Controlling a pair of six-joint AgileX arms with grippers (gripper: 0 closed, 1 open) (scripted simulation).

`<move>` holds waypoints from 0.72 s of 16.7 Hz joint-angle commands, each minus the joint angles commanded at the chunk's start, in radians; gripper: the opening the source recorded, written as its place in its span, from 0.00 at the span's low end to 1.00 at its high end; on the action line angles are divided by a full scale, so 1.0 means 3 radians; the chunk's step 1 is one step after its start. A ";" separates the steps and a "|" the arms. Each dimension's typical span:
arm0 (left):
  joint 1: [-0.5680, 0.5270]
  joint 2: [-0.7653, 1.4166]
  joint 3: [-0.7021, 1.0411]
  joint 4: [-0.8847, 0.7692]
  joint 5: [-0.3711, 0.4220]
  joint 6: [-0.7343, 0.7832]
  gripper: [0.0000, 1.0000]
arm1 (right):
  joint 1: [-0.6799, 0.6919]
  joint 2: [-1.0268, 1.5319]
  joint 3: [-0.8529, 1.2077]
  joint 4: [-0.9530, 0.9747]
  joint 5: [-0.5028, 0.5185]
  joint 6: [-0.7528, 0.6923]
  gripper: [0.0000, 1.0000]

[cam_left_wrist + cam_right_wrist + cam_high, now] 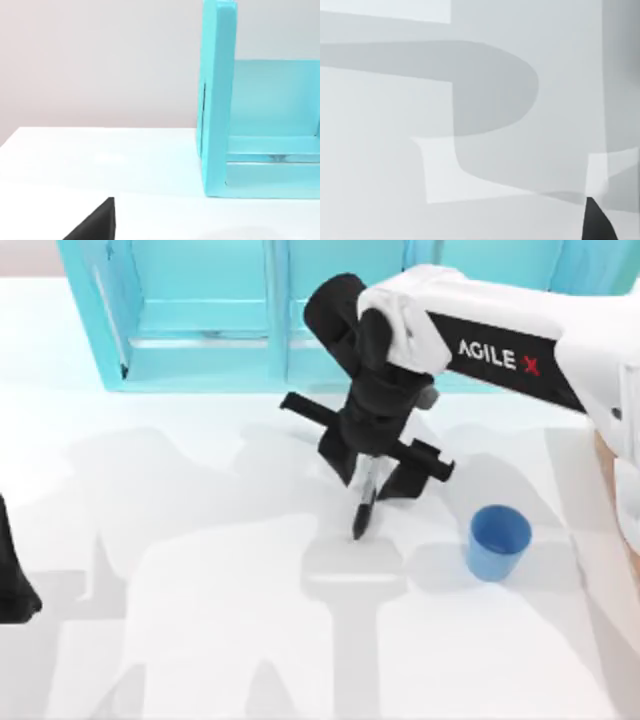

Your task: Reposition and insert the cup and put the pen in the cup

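Gripping the pen (364, 502), your right gripper (372, 480) hung mid-table in the top view, cup (498, 542) upright just beside its right finger, shelf unit (250, 315) behind, left gripper (12, 575) parked | left wrist: shelf unit, no cup inside | right wrist: black gripper fingertip over bare table (420, 125) | both placements remained.

right arm shell (520, 335): glossy white, rounded casing
marking (497, 357): black band with "AGILE" in white letters and a red "X"
wrist (345, 315): matte black, bulky and rounded
right pincer (372, 475): black, with a crossbar (365, 435) that sticks out on both sides and two tapered black fingers (340, 458)
left arm (15, 580): dark black piece at the left edge
left wrist view: black wedge-shaped part (95, 225) in a corner
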 joint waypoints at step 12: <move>0.0000 0.0000 0.0000 0.0000 0.0000 0.0000 1.00 | 0.0262 -0.1132 -0.0629 -0.0521 0.0152 0.0156 0.00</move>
